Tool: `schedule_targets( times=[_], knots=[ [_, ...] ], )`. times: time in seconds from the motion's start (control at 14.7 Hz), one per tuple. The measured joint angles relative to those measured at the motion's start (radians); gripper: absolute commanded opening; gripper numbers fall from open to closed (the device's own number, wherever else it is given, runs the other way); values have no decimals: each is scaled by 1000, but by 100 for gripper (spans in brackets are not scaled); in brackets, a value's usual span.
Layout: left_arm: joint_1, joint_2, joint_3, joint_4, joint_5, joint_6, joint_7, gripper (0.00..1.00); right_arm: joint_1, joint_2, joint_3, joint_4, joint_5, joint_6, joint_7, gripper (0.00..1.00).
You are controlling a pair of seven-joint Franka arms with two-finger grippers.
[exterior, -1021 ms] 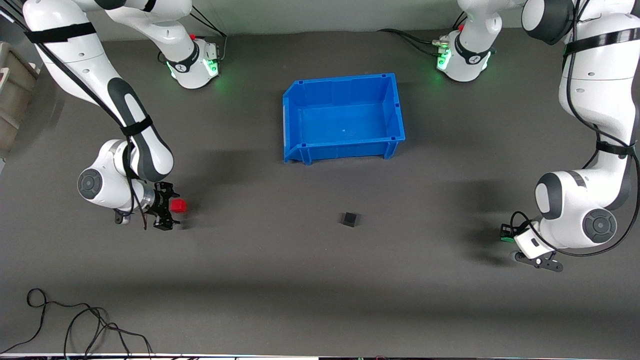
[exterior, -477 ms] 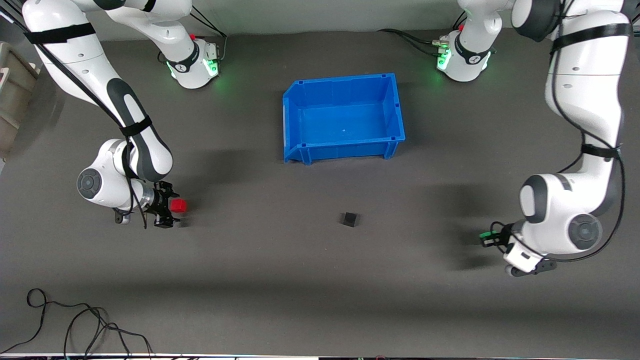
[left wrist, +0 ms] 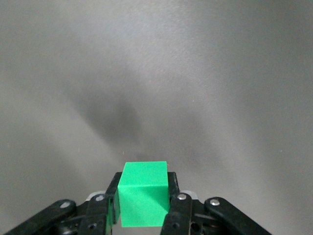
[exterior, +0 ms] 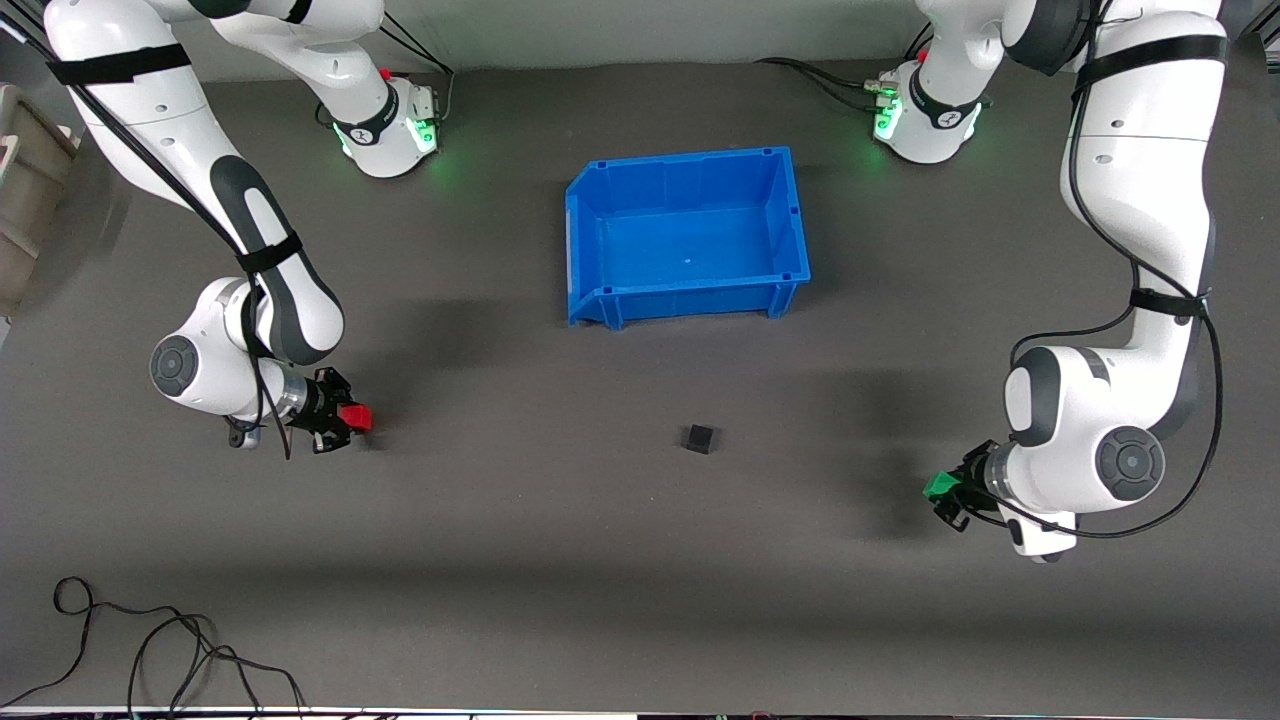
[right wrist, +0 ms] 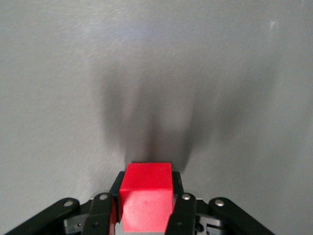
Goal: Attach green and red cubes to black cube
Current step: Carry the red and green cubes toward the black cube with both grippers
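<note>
The black cube (exterior: 700, 438) rests alone on the grey mat, nearer the front camera than the blue bin. My left gripper (exterior: 944, 492) hangs above the mat toward the left arm's end of the table, shut on the green cube (exterior: 937, 486) (left wrist: 143, 193). Low over the mat toward the right arm's end, my right gripper (exterior: 345, 420) is shut on the red cube (exterior: 356, 417) (right wrist: 145, 196). In each wrist view the cube sits squarely between both fingers, with only grey mat and shadow past it.
An empty blue bin (exterior: 603, 300) stands mid-table between the two bases. Loose black cables (exterior: 150, 650) lie on the mat near the front edge at the right arm's end. A beige object (exterior: 25, 190) sits off the mat's edge there.
My right gripper has shut on the red cube. The left arm has swung toward the table's middle, carrying the green cube.
</note>
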Motion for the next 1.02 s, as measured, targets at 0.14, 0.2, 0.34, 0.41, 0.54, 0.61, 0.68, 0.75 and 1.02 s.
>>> schedule_targets(
  times=[0.14,0.2,0.34,0.41,0.54,0.61,0.68,0.75,1.02],
  knots=[
    [-13,-10,-2,1,-2,-6,-219,0,16,-23,0,33,4,-57,16,0],
    [-26,-12,-4,3,2,-6,-309,0,22,-38,1,61,5,-103,36,0],
    [-64,-12,-7,5,5,-6,-401,0,37,-64,2,135,7,-210,93,0],
    [-84,-12,-8,5,5,-6,-422,0,53,-73,2,175,7,-259,136,0],
    [-118,-12,-10,5,5,-6,-448,0,102,-82,4,242,8,-318,235,0],
    [-135,-12,-10,5,5,-6,-485,0,132,-81,5,266,9,-325,280,0],
    [-148,-12,-10,5,5,-5,-539,0,164,-81,7,283,9,-327,316,0],
    [-158,-12,-11,5,5,-5,-593,0,197,-79,7,299,9,-327,344,0],
    [-208,-13,-15,12,5,-4,-762,0,310,-41,9,384,36,-327,386,0]
  ],
)
